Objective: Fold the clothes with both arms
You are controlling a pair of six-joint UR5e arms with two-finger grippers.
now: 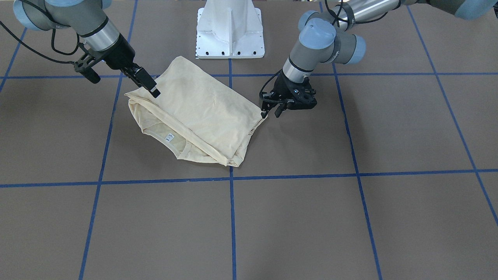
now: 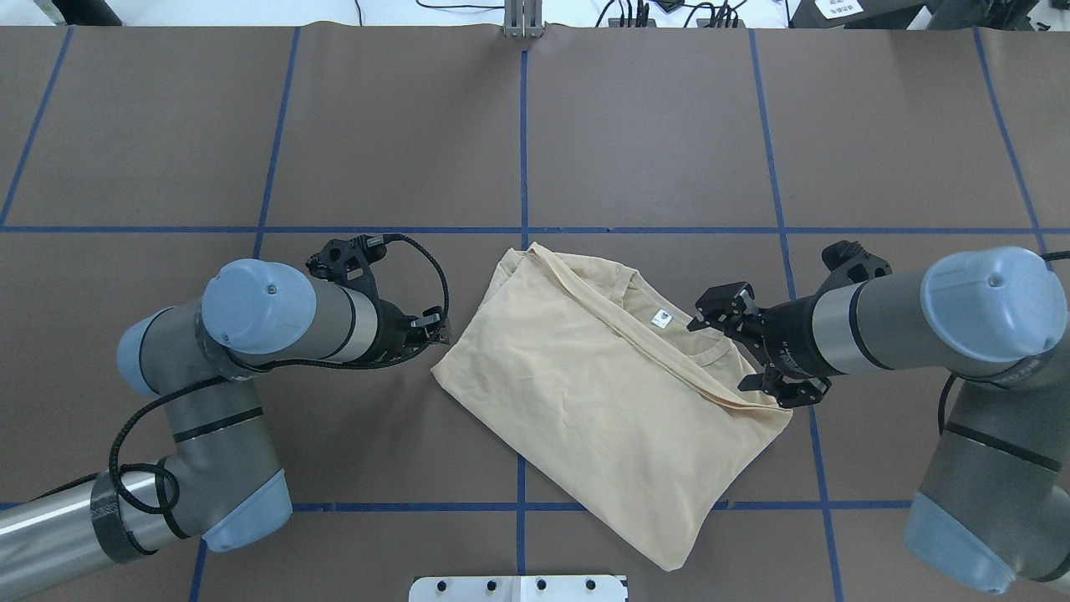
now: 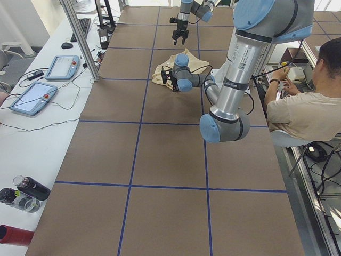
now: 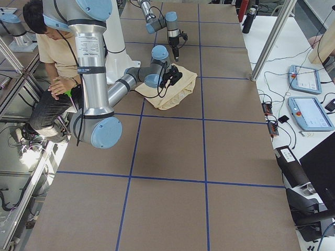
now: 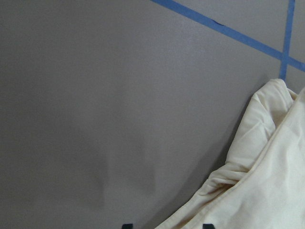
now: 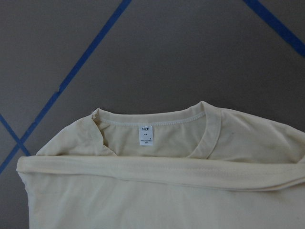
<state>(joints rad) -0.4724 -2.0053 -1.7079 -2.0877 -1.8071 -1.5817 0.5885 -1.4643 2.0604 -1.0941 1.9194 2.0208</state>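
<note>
On the brown surface, near the middle, the cream shirt lies folded over, with its collar and little white label peeking out along one edge. The left end effector is open at one corner of the shirt, with cloth between its fingertips. The right end effector is open too, by the collar side.
</note>
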